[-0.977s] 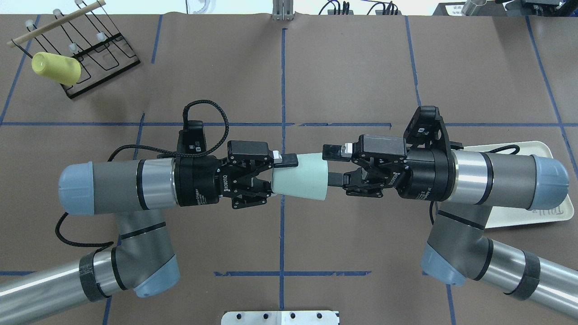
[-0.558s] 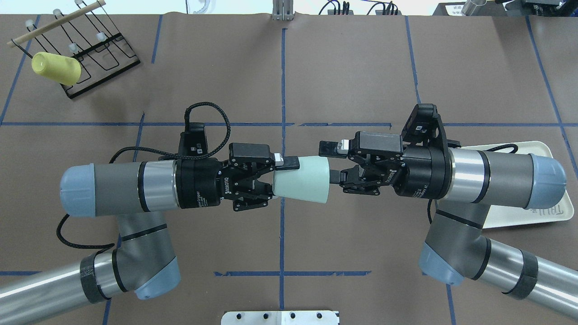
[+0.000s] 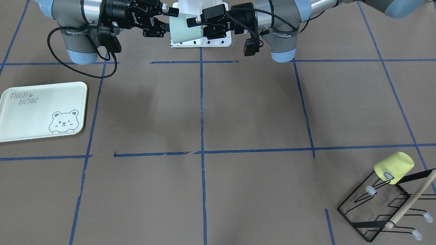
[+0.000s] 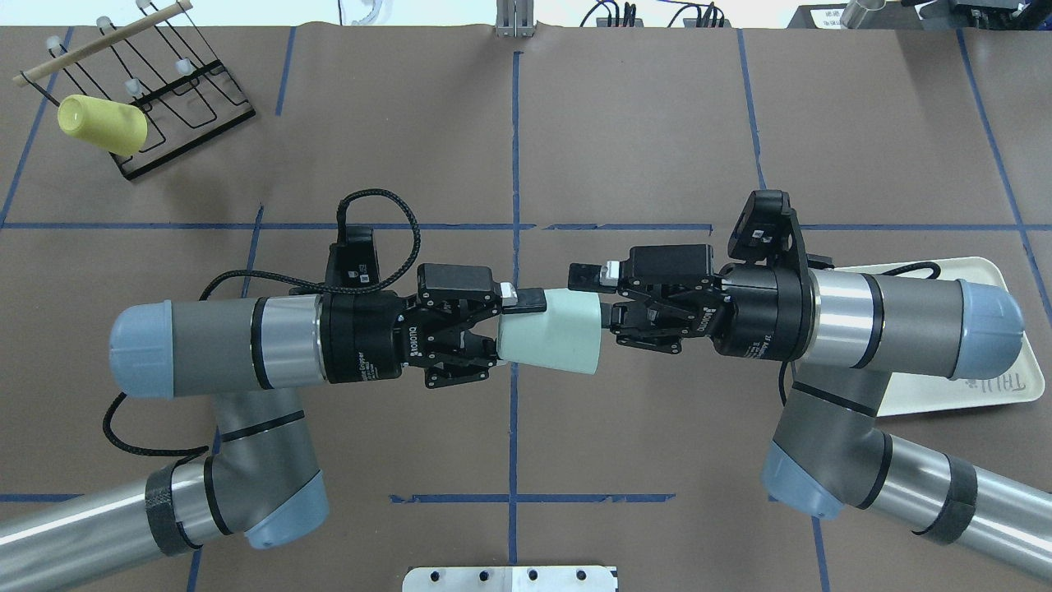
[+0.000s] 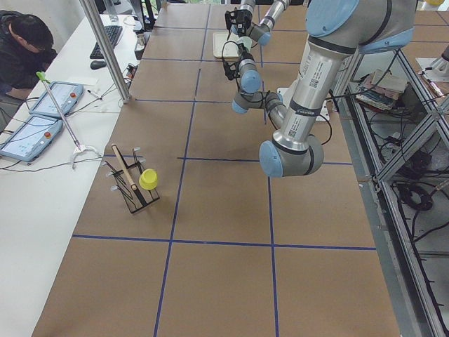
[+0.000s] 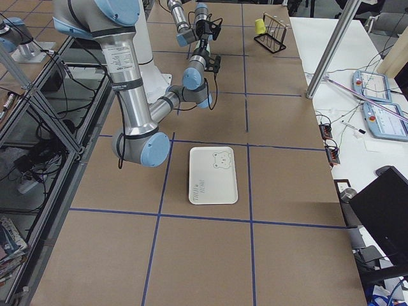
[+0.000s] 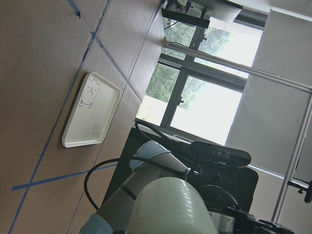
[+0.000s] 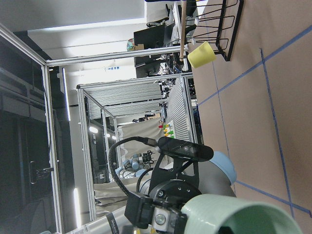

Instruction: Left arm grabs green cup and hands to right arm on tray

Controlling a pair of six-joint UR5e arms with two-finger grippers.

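Over the middle of the brown bench (image 4: 641, 131), closest to the robot, two arms met tip to tip in mid-air. The left tool (image 4: 511, 330) was clamped on the narrow base end of the green cup (image 4: 552, 333). The cup lay on its side, held up off the bench, with its open mouth facing the other arm.

Opposite it, the right tool (image 4: 598, 298) was partly open and gripped nothing. One finger sat just outside the cup's rim and the other at its mouth, so they seemed to straddle the wall.

The handover looked close but not yet made. To do it well, the right tool probably needed to slide a little deeper along the wall and close firmly before the left one let go. An early release could drop the cup, and a hard squeeze on the thin rim might tilt it.

Further to the robot's right lay the tray (image 3: 41, 102), where the cup was to go. Farthest off, at the left corner, a yellow cup (image 4: 103, 123) hung on a wire rack (image 4: 185, 90).
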